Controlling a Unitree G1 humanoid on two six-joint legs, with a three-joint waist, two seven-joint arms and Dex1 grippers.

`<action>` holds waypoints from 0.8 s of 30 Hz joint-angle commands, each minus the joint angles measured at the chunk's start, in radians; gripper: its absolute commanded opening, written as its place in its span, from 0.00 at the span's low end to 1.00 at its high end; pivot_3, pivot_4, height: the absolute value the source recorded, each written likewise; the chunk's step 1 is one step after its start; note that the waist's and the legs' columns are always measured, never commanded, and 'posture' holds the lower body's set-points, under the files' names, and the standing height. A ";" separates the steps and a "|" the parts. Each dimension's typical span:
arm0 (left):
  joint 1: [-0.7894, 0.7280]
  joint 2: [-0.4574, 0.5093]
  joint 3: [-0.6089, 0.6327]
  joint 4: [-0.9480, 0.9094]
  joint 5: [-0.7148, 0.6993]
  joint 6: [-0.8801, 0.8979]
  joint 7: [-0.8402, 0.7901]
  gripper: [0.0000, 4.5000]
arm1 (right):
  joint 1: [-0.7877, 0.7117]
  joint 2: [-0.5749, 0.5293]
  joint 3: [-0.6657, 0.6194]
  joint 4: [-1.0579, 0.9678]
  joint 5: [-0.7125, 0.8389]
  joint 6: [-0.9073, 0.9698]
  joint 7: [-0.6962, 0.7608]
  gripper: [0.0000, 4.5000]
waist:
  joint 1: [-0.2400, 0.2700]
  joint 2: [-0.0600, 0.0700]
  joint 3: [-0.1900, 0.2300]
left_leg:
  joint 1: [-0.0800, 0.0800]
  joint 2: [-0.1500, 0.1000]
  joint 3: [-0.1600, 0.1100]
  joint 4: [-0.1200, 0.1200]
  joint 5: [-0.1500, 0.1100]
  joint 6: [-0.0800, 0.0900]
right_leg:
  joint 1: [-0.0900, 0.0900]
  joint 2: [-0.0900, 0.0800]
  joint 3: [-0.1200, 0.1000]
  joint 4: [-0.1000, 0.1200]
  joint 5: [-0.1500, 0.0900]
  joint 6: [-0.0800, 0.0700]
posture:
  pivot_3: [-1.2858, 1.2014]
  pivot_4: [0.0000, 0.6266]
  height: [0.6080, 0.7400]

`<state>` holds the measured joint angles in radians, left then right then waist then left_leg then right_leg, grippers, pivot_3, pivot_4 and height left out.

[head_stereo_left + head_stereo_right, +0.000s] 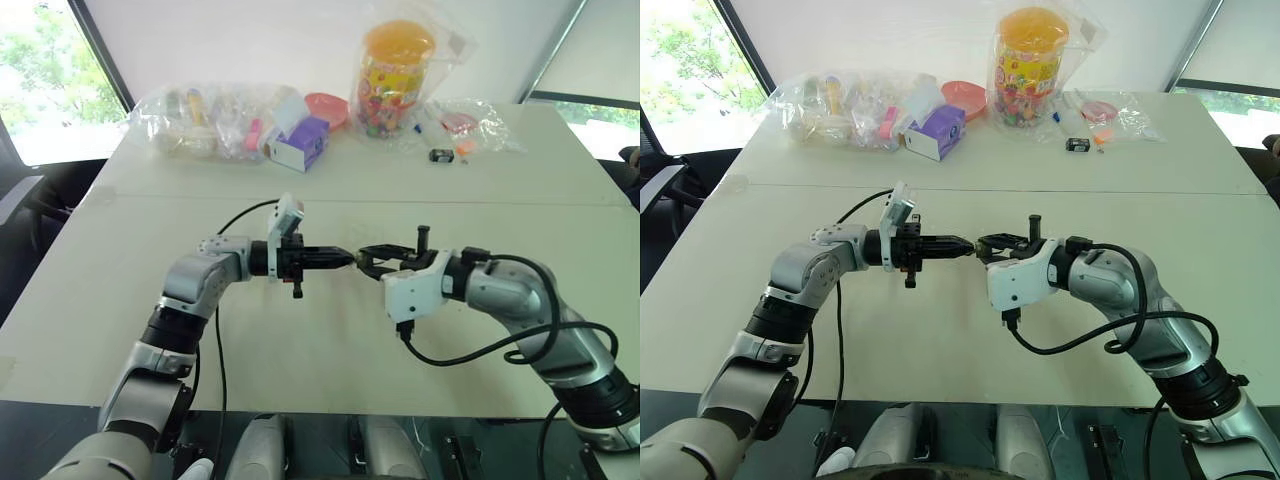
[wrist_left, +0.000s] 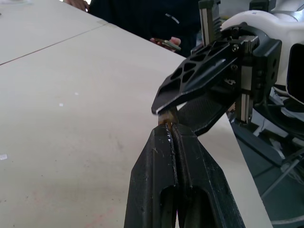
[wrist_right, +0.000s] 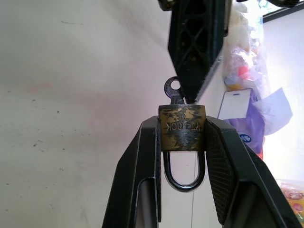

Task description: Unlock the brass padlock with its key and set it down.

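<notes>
The right claw point(image 3: 183, 142) is clamped on the brass padlock point(image 3: 183, 127), one finger pressed to each flat side of the body, the shackle loop hanging back between the fingers and still seated in the body. A small key point(image 3: 174, 91) stands in the lock's outer end, its round bow sticking out toward the other arm. The left claw point(image 2: 171, 135) is fully closed, its tips meeting right at that key; in the right wrist view the bow sits just beside the dark fingertip, so whether the tips truly pinch the key or only touch it cannot be told. Both claws meet in the air over the middle of the white table point(image 1: 120, 300), well short of the far edge where the bags of odds and ends point(image 1: 215, 125) and a candy jar point(image 1: 392, 78) lie.

The step in hand looks to be gripping the key for the turn. The next move calls for a roll of the left wrist about the key's own line while the right claw holds the lock steady, then freeing the shackle before the lock goes down on the table.
</notes>
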<state>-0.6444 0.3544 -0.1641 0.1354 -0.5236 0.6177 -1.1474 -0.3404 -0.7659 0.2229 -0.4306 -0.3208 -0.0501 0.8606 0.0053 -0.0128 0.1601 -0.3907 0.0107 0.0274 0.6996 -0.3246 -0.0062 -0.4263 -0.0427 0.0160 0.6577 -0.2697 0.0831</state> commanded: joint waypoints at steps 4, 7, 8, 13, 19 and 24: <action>-0.011 -0.002 -0.017 -0.043 0.040 -0.075 -0.012 0.01 | -0.016 0.004 -0.011 -0.039 0.014 0.011 0.014 0.15 | 0.000 0.000 0.000 | 0.000 0.000 0.000 0.000 0.000 0.000 | 0.000 0.000 0.000 0.000 0.000 0.000 | 0.52 0.24 0.96; -0.001 0.000 -0.026 -0.055 0.047 -0.085 -0.019 0.01 | -0.021 0.010 -0.017 -0.041 0.023 0.030 0.018 0.15 | 0.000 0.000 0.000 | 0.000 0.000 0.000 0.000 0.000 0.000 | 0.000 0.000 0.000 0.000 0.000 0.000 | 0.52 0.24 0.96; 0.003 0.001 -0.027 -0.059 0.048 -0.084 -0.019 0.01 | -0.021 0.010 -0.018 -0.041 0.024 0.033 0.018 0.15 | 0.000 0.000 0.000 | 0.000 0.000 0.000 0.000 0.000 0.000 | 0.000 0.000 0.000 0.000 0.000 0.000 | 0.52 0.24 0.96; 0.009 0.008 -0.027 -0.070 0.050 -0.065 -0.021 0.01 | -0.024 0.011 -0.024 -0.035 0.029 0.044 0.014 0.15 | 0.000 0.000 0.000 | 0.000 0.000 0.000 0.000 0.000 0.000 | 0.000 0.000 0.000 0.000 0.000 0.000 | 0.52 0.24 0.96; 0.015 0.017 -0.026 -0.074 0.048 -0.042 -0.016 0.01 | -0.033 0.012 -0.026 -0.028 0.026 0.042 0.006 0.15 | 0.000 0.000 0.000 | 0.000 0.000 0.000 0.000 0.000 0.000 | 0.000 0.000 0.000 0.000 0.000 0.000 | 0.52 0.24 0.96; -0.010 -0.012 0.014 -0.035 0.035 -0.013 0.043 0.17 | -0.037 0.011 -0.028 -0.026 0.025 0.045 0.006 0.15 | 0.000 0.000 0.000 | 0.000 0.000 0.000 0.000 0.000 0.000 | 0.000 0.000 0.000 0.000 0.000 0.000 | 0.52 0.24 0.96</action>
<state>-0.6342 0.3571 -0.1740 0.1017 -0.4748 0.6021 -1.1324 -0.3520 -0.7588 0.2228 -0.4304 -0.3002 -0.0043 0.8811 0.0056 -0.0128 0.1601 -0.3906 0.0107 0.0275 0.6996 -0.3246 -0.0062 -0.4263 -0.0427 0.0160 0.6578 -0.2697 0.0831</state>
